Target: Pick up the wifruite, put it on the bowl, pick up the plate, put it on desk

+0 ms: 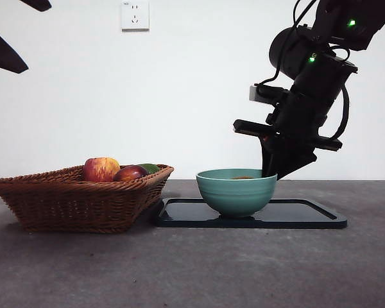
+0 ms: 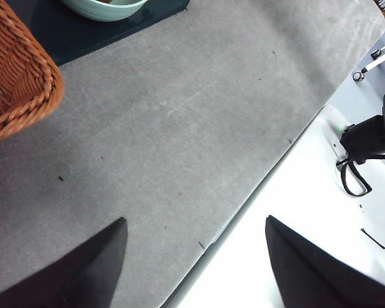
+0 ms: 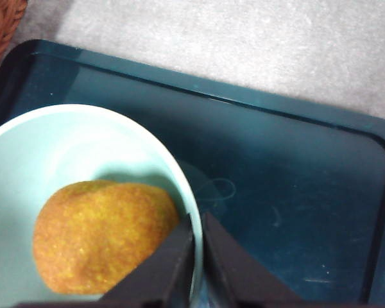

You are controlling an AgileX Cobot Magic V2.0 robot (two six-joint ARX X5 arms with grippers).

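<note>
The ochre-brown wifruite (image 3: pixel 102 237) lies inside the teal-green bowl (image 3: pixel 64 147); in the front view only its top (image 1: pixel 242 177) peeks over the bowl (image 1: pixel 236 190). The bowl stands on a flat dark rectangular plate (image 1: pixel 308 212), also seen from the right wrist (image 3: pixel 295 192). My right gripper (image 3: pixel 197 221) is shut on the bowl's rim, one jaw inside and one outside, reaching down from the upper right (image 1: pixel 269 174). My left gripper (image 2: pixel 196 221) hangs open and holds nothing, high over the desk (image 2: pixel 179 128) near its edge, off to the left (image 1: pixel 3 51).
A brown wicker basket (image 1: pixel 77 199) stands left of the plate, holding a red-and-yellow apple (image 1: pixel 101 169), a dark red fruit (image 1: pixel 129 172) and something green (image 1: pixel 150 168). The basket's corner (image 2: pixel 13 77) almost touches the plate. Grey-brown desk (image 1: pixel 192 269) stretches in front.
</note>
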